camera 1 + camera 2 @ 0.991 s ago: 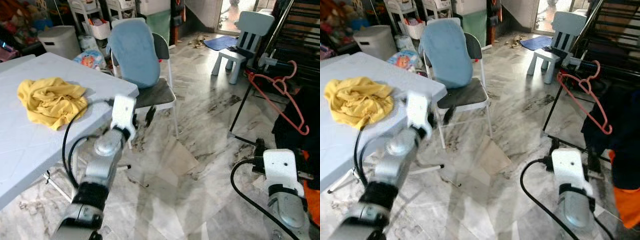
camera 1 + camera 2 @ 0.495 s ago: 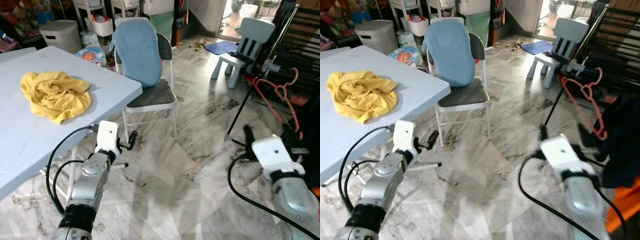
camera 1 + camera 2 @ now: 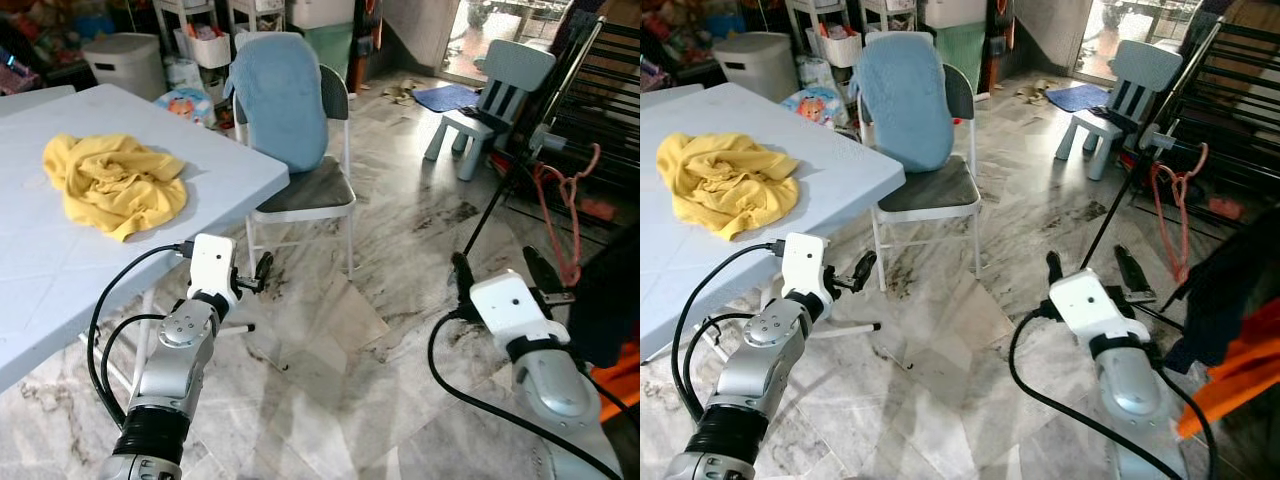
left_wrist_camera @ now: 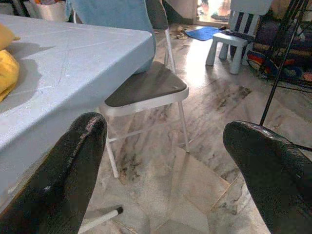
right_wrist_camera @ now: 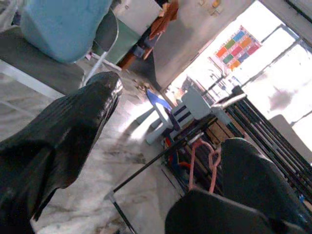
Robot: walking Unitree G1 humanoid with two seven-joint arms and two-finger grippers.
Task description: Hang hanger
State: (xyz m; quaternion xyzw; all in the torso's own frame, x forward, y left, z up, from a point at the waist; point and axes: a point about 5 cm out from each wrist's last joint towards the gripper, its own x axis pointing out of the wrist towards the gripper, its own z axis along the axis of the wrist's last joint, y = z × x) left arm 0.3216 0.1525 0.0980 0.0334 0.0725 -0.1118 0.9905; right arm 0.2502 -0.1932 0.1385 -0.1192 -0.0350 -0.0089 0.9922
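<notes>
The hanger (image 3: 1170, 215) is hanging by its hook from the top bar of the black drying rack (image 3: 1160, 105) on the robot's right, beside dark and orange garments (image 3: 1230, 300) draped on the same rack; it is touching neither gripper. The right gripper (image 3: 1090, 268) is hovering high in the air in front of the rack, with its two black fingers (image 5: 73, 126) spread apart and gripping nothing. The left gripper (image 3: 262, 270) is idling beside the edge of the white table (image 3: 200, 160), fingers likewise spread and empty. The yellow cloth (image 3: 115, 185) is lying crumpled on the table, and the folding chair (image 3: 300, 190) with the blue cover is standing just beyond the table corner. Judged from its thin pink outline, the hanger is probably light, fairly stiff plastic or coated wire, smooth enough to swing or slip under a loose pinch. A secure hold is likely on the neck just below the hook, or on one sloping shoulder, keeping the hook free for the bar.
</notes>
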